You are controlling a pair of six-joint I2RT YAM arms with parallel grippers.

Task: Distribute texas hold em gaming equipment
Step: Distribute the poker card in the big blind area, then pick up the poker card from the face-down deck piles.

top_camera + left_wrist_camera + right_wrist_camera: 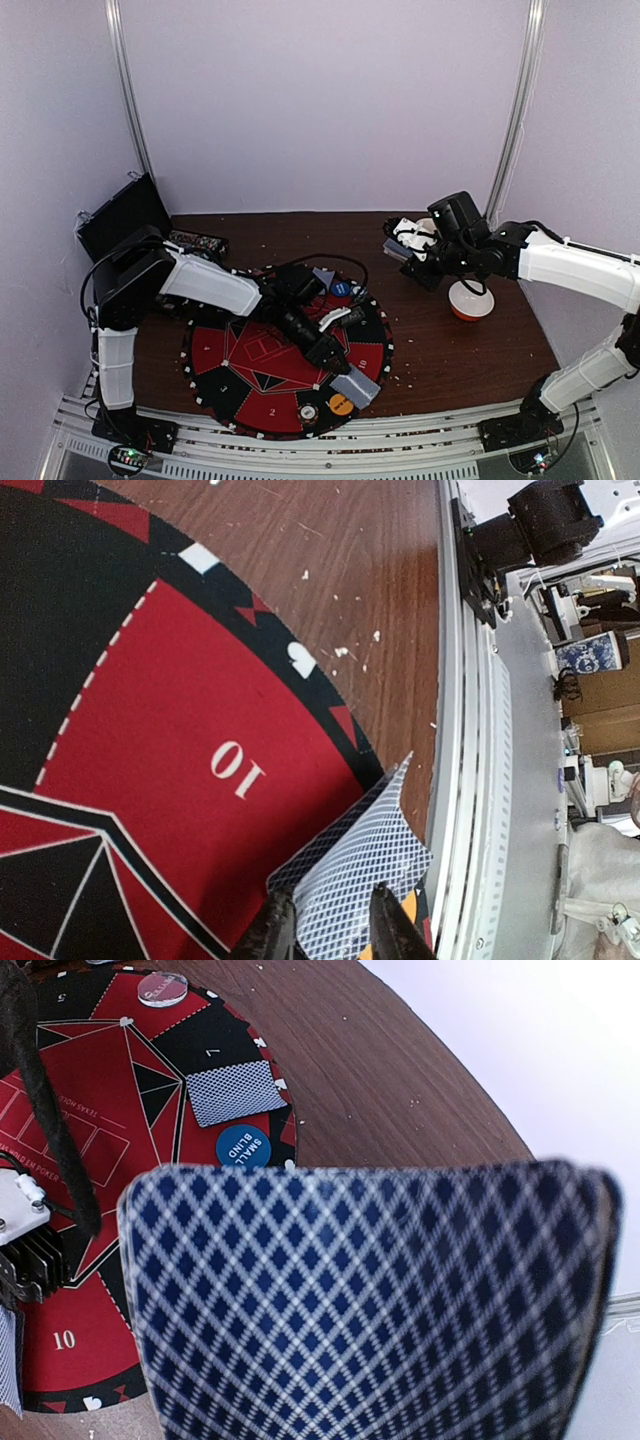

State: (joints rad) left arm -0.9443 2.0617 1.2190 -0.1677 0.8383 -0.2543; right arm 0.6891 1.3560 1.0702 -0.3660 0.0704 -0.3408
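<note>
Here the bowl (470, 302) sits near the right tool (402, 245), which grips cards (370, 1300)

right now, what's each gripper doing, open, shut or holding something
left gripper: jaws partly open over the dealt cards at the edge of the mat
right gripper: shut on the held cards

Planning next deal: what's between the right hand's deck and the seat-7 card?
The blue small-blind chip, on the mat beside that card, ahead of the deck. Right wrist view shows it.
</note>
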